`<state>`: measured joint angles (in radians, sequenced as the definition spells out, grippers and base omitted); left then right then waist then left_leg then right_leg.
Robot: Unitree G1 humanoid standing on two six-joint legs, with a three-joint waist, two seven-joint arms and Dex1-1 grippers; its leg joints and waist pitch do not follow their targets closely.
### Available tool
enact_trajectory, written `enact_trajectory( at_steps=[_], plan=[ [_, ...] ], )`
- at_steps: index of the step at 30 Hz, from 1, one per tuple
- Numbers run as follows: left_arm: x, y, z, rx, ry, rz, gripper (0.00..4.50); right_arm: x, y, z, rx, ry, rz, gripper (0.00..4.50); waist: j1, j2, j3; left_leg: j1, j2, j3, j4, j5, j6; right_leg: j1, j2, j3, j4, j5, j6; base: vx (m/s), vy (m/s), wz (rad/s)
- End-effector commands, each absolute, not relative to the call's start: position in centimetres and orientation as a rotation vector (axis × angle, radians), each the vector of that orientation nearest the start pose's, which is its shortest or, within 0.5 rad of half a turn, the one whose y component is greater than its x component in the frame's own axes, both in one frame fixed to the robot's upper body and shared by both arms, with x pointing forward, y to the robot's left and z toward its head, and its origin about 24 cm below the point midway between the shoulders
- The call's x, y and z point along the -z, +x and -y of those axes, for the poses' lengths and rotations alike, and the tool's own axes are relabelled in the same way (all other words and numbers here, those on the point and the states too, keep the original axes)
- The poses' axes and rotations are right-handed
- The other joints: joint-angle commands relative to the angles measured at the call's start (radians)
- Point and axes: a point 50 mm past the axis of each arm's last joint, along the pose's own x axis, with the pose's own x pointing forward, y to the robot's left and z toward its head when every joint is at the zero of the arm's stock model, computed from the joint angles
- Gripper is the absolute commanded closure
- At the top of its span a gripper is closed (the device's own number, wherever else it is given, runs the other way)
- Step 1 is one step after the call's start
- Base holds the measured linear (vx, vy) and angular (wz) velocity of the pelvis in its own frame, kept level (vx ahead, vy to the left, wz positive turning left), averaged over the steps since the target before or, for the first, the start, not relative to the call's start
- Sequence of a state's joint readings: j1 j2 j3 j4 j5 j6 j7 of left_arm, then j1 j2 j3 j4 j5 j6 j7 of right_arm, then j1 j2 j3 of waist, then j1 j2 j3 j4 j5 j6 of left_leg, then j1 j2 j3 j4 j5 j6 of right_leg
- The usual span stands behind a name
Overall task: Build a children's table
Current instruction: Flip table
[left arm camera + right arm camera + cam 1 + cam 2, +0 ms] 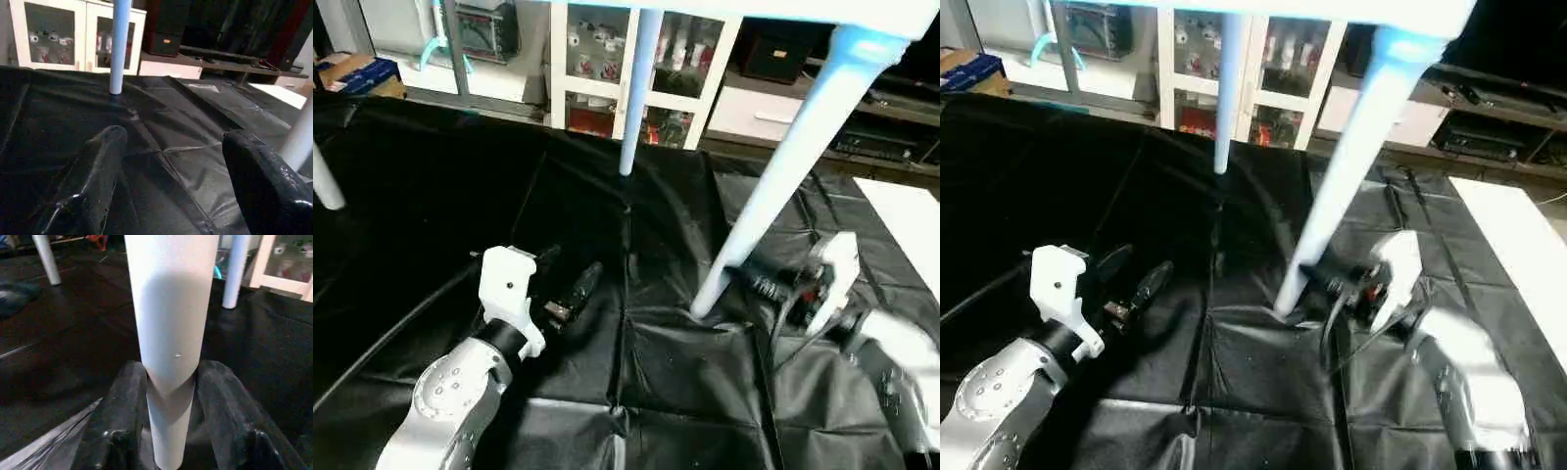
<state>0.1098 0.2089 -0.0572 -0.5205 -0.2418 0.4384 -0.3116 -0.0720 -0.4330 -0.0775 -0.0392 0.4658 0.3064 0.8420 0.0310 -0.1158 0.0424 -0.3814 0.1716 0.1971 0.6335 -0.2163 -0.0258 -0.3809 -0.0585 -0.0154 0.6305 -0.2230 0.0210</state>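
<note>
The children's table stands upright on the black sheet; its white top (862, 15) runs along the upper edge. A far leg (636, 88) and a left leg (325, 181) rest on the sheet. The near leg (783, 166) slants down to the sheet in front of me. My right gripper (171, 396) is low on this near leg, one black finger pressed to each side just above its foot. My left gripper (570, 271) hovers open over the sheet to the left of that leg, holding nothing.
The black sheet (460, 176) covers the floor, with creases. Behind it stands a white cabinet with glass doors (597, 59). A white board (911, 215) lies at the right edge, and a cardboard box (352, 73) sits far left.
</note>
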Motion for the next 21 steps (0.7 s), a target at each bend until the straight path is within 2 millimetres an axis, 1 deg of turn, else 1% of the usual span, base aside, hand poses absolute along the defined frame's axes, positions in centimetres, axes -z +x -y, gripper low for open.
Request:
enact_trajectory(
  at_steps=[1,2,4,5,6,7,9,10,11,12,13,15,16,17,19,20,21],
  plan=[
    [-9.8,21.6,-13.8,0.463,-0.027,-0.041,0.99,-7.1,24.5,19.7,-0.842,0.104,-0.171,3.07,0.002,0.005,-0.033,0.027,0.071,-0.040,-0.100,-0.237,-0.040,0.009,-0.073,0.038,-0.092,-0.249,-0.121,0.000,0.000,0.00],
    [-9.8,21.6,-13.9,0.460,-0.025,-0.042,0.99,-7.1,24.2,19.6,-0.845,0.109,-0.178,3.14,0.000,-0.001,-0.033,0.026,0.070,-0.040,-0.100,-0.238,-0.041,0.010,-0.072,0.037,-0.092,-0.246,-0.119,0.000,0.000,0.00],
    [-9.8,21.5,-14.0,0.453,-0.024,-0.041,0.99,-7.2,23.7,19.5,-0.856,0.112,-0.187,3.20,0.002,-0.002,-0.033,0.027,0.070,-0.042,-0.102,-0.244,-0.048,0.009,-0.071,0.037,-0.091,-0.231,-0.111,0.000,0.000,0.00],
    [-9.8,21.5,-14.0,0.449,-0.024,-0.041,0.99,-7.2,23.5,19.3,-0.863,0.112,-0.191,3.20,0.001,-0.006,-0.034,0.026,0.071,-0.042,-0.102,-0.243,-0.049,0.009,-0.071,0.037,-0.091,-0.227,-0.110,0.000,0.000,0.00],
    [-9.8,21.5,-14.1,0.442,-0.023,-0.040,0.99,-7.2,23.0,19.0,-0.882,0.118,-0.201,3.20,0.002,-0.005,-0.034,0.026,0.070,-0.042,-0.102,-0.243,-0.049,0.009,-0.072,0.038,-0.091,-0.224,-0.109,0.000,0.000,0.00],
    [-9.8,21.4,-14.1,0.440,-0.023,-0.040,0.99,-7.2,22.8,18.8,-0.889,0.120,-0.205,3.20,0.003,-0.013,-0.032,0.025,0.070,-0.043,-0.102,-0.245,-0.047,0.010,-0.074,0.038,-0.092,-0.235,-0.104,0.000,0.000,0.00],
    [-9.8,21.4,-14.1,0.435,-0.022,-0.040,0.99,-7.2,22.5,18.4,-0.897,0.131,-0.207,3.20,0.003,-0.012,-0.033,0.025,0.071,-0.044,-0.102,-0.240,-0.050,0.008,-0.074,0.039,-0.092,-0.236,-0.102,0.000,0.000,0.00],
    [-9.8,21.4,-14.1,0.433,-0.022,-0.040,0.99,-7.2,22.4,18.2,-0.899,0.137,-0.206,3.20,0.002,-0.021,-0.032,0.026,0.071,-0.043,-0.102,-0.242,-0.052,0.008,-0.073,0.038,-0.093,-0.235,-0.099,0.000,0.000,0.00],
    [-9.7,21.4,-14.1,0.432,-0.022,-0.040,0.99,-7.2,22.3,18.1,-0.900,0.138,-0.206,3.20,0.002,-0.019,-0.031,0.025,0.071,-0.045,-0.102,-0.247,-0.053,0.008,-0.074,0.038,-0.092,-0.241,-0.098,0.000,0.000,0.00],
    [-9.7,21.3,-14.1,0.427,-0.023,-0.040,0.99,-7.2,21.9,17.2,-0.923,0.162,-0.200,3.20,0.001,-0.019,-0.031,0.025,0.071,-0.046,-0.103,-0.248,-0.057,0.007,-0.075,0.038,-0.093,-0.248,-0.095,0.000,0.000,0.00],
    [-9.7,21.3,-14.1,0.426,-0.026,-0.040,0.99,-7.3,21.8,16.9,-0.929,0.169,-0.198,3.20,0.001,-0.018,-0.030,0.028,0.072,-0.045,-0.103,-0.253,-0.062,0.003,-0.074,0.038,-0.093,-0.243,-0.093,0.000,0.000,0.00],
    [-9.6,21.3,-14.0,0.422,-0.032,-0.042,0.99,-7.4,21.5,16.2,-0.944,0.192,-0.188,3.20,0.001,-0.019,-0.029,0.028,0.072,-0.046,-0.105,-0.262,-0.070,0.003,-0.072,0.038,-0.093,-0.242,-0.089,0.000,0.000,0.00],
    [-9.6,21.3,-14.0,0.422,-0.032,-0.042,0.99,-7.4,21.5,16.2,-0.944,0.192,-0.188,3.20,0.001,-0.020,-0.029,0.028,0.072,-0.047,-0.106,-0.272,-0.075,0.002,-0.072,0.038,-0.093,-0.247,-0.086,0.000,0.000,0.00],
    [-9.4,21.2,-14.0,0.415,-0.030,-0.053,0.99,-7.6,21.5,16.0,-0.935,0.202,-0.168,3.20,0.002,-0.019,-0.029,0.030,0.072,-0.047,-0.106,-0.284,-0.081,0.001,-0.072,0.038,-0.095,-0.254,-0.083,0.000,0.000,0.00],
    [-8.9,21.3,-14.3,0.383,-0.021,-0.070,0.99,-7.8,21.9,16.2,-0.873,0.228,-0.126,3.20,0.002,-0.009,-0.028,0.031,0.070,-0.048,-0.107,-0.305,-0.091,-0.002,-0.073,0.039,-0.095,-0.263,-0.082,0.000,0.000,0.00],
    [-8.9,21.3,-14.3,0.383,-0.021,-0.070,0.99,-7.8,21.9,16.2,-0.873,0.228,-0.126,3.20,0.000,-0.015,-0.029,0.029,0.070,-0.048,-0.107,-0.305,-0.091,-0.001,-0.071,0.038,-0.096,-0.261,-0.080,0.000,0.000,0.00],
    [-8.5,21.5,-15.1,0.300,-0.013,-0.088,0.99,-7.8,22.3,17.1,-0.773,0.245,-0.102,3.20,0.001,-0.013,-0.028,0.030,0.071,-0.048,-0.108,-0.314,-0.098,-0.003,-0.072,0.039,-0.095,-0.262,-0.079,0.000,0.000,0.00]
  ],
)
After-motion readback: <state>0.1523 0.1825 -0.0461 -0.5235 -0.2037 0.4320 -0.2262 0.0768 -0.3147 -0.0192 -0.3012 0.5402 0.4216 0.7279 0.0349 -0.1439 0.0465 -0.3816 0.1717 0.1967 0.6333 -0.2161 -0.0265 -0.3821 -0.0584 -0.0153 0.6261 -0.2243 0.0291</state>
